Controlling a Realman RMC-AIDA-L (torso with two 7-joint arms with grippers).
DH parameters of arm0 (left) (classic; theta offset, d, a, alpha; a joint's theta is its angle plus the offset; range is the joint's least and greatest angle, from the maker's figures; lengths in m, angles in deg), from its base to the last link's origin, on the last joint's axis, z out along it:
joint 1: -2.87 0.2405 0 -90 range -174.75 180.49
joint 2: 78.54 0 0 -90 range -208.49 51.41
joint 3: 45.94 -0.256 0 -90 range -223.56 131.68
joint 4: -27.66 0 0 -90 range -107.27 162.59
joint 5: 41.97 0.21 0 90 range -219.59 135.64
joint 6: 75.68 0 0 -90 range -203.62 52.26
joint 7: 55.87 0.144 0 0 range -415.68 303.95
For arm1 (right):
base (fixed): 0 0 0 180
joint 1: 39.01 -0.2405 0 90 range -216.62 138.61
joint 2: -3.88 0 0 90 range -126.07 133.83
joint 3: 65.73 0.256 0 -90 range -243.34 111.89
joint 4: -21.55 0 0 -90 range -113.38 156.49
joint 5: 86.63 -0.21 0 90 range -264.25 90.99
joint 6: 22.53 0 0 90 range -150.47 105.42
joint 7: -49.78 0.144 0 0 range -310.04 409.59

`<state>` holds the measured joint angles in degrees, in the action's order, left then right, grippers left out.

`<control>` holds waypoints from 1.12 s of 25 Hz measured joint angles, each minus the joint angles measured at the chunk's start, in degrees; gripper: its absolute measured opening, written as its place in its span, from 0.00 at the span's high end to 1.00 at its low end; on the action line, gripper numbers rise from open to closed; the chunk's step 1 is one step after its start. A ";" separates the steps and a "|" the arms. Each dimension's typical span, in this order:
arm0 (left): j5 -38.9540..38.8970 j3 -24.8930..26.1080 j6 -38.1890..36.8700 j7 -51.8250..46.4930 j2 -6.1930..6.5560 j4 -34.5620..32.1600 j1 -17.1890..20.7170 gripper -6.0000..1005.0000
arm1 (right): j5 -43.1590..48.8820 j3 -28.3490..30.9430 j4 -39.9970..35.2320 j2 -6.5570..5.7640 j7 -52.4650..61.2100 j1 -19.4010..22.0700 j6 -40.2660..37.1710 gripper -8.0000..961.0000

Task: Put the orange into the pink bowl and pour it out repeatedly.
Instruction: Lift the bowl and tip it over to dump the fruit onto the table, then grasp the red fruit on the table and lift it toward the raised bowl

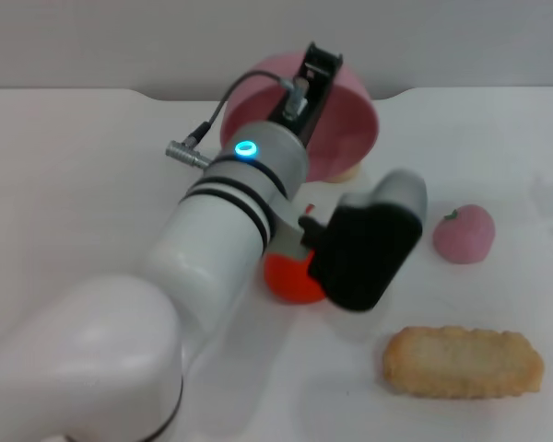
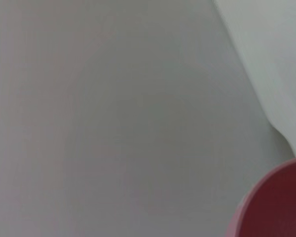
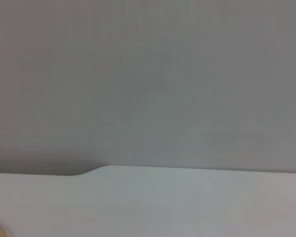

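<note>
The pink bowl (image 1: 352, 122) is lifted at the back middle of the table and tipped on its side. My left gripper (image 1: 320, 66) is shut on its upper rim, with the left arm reaching in from the lower left. A piece of the bowl also shows in the left wrist view (image 2: 274, 207). The orange (image 1: 288, 276) lies on the white table (image 1: 92, 184) outside the bowl, below the left wrist. It is partly hidden by the arm and by a blurred black block (image 1: 364, 250) on that wrist. My right gripper is out of view.
A pink fruit with a green stem (image 1: 464, 233) lies to the right. A long beige biscuit (image 1: 463, 361) lies at the front right. A small beige bun (image 1: 347, 173) peeks out under the bowl. The table's far edge and a grey wall are behind.
</note>
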<state>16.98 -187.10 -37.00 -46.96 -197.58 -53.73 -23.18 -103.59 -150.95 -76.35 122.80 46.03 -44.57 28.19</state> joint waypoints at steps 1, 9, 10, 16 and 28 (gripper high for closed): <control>0.00 0.00 0.00 0.00 0.00 0.00 0.00 0.95 | 0.00 -0.05 0.00 0.00 0.01 -0.04 0.00 0.33; -28.52 17.10 14.96 -27.65 0.18 -9.56 -5.23 0.96 | -2.00 -1.91 -0.45 0.03 -0.22 -0.37 -0.35 0.31; -33.32 20.13 17.97 -27.61 0.32 -10.58 -5.51 0.96 | -2.17 -2.46 -0.57 -0.01 -0.23 -0.50 -0.38 0.30; -59.54 40.62 32.90 -20.29 0.89 -11.14 -6.62 0.96 | -6.85 -7.23 -1.07 -0.07 -1.36 -2.28 -1.24 0.29; -58.46 47.73 34.25 -19.34 1.01 -11.31 -2.79 0.96 | -13.58 -23.45 14.35 0.15 -1.00 -14.82 -8.04 0.23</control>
<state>-41.48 -139.37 -2.75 -66.30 -196.57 -65.04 -25.96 -117.18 -174.40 -62.00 122.94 45.03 -59.38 20.15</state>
